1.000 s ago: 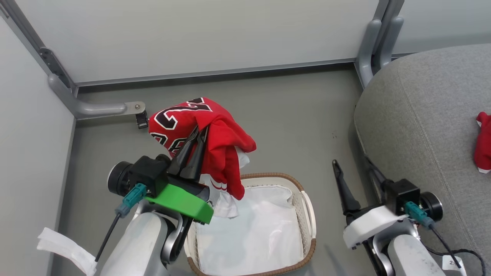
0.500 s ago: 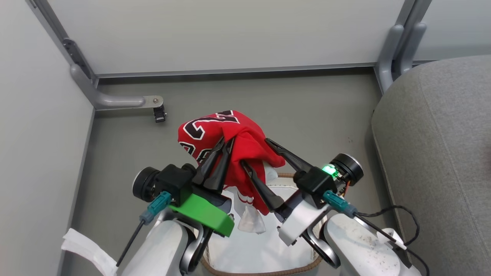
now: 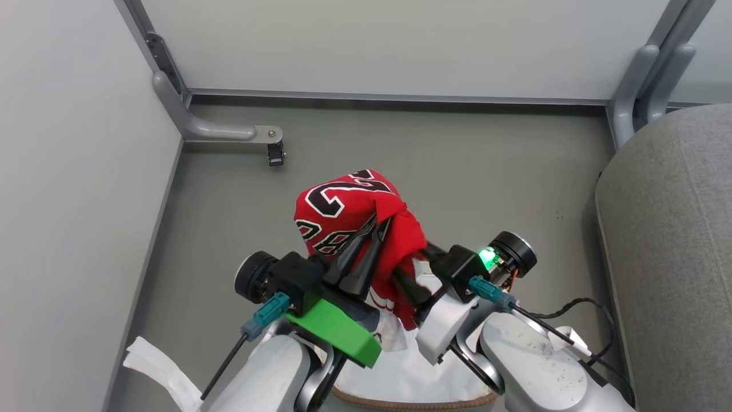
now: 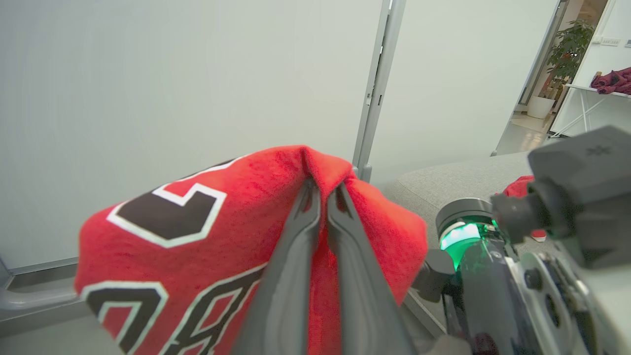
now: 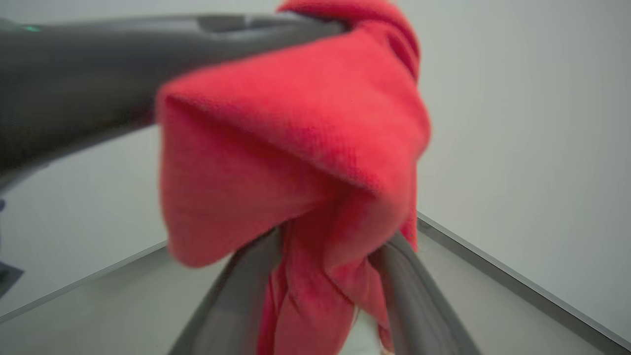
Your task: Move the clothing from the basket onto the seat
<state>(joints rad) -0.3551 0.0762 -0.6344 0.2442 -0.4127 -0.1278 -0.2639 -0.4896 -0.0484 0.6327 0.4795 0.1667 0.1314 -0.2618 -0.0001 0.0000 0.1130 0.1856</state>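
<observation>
The red jersey [image 3: 349, 209] with black white-outlined numbers hangs bunched above the basket, and my left gripper [image 3: 380, 224] is shut on its top fold [image 4: 323, 185]. My right gripper [image 3: 409, 260] reaches in from the right. Its fingers [image 5: 246, 281] stand apart on either side of the hanging red cloth [image 5: 325, 276], with the tips hidden under the fold. The basket's brown rim [image 3: 366, 399] and white liner [image 3: 400, 369] peek out below both arms. The grey seat [image 3: 669, 240] lies at the right. Another red garment [image 4: 517, 187] rests on it.
White partition walls close off the left and back. A grey metal foot bracket [image 3: 229, 133] and a post [image 3: 646, 74] stand on the grey floor. A white strip [image 3: 160, 366] lies at lower left. A black cable [image 3: 563, 317] trails off my right forearm.
The head camera has swung left. My right gripper has come in from the side and its fingers have narrowed around the jersey's hanging part. The left gripper keeps its hold.
</observation>
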